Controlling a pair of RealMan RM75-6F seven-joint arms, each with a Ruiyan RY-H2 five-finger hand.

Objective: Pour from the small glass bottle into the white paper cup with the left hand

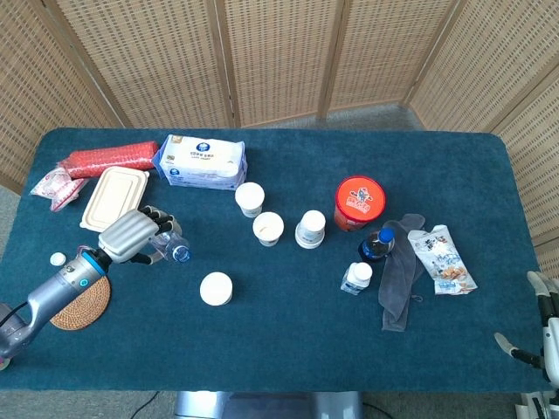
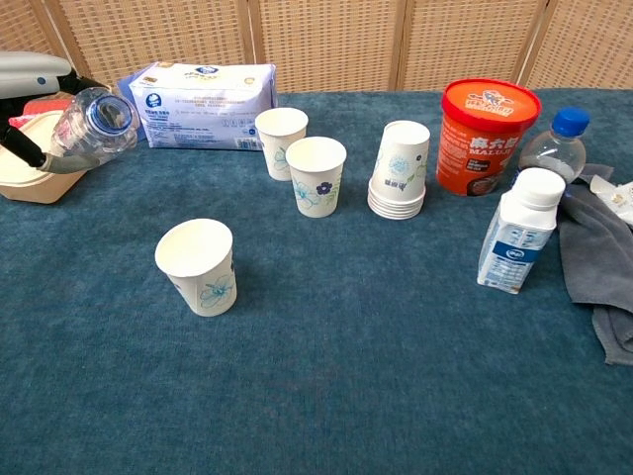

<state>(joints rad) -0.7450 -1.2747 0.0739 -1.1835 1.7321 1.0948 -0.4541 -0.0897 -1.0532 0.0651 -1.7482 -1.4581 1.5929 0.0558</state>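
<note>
Holding the small clear bottle point(image 1: 172, 247) tipped on its side at centre left of the head view, our left hand point(image 1: 129, 234) wraps its fingers round it above the blue cloth table point(image 1: 288, 340). Open cloth separates it from the white paper cup point(image 1: 216, 289) lower right. Our right hand point(image 1: 543, 327) sits at the lower right edge; we cannot tell its grip.

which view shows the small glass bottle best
The chest view: the small glass bottle is large and tilted, its open mouth facing the camera. The head view shows only its neck poking out beneath the left hand.
</note>
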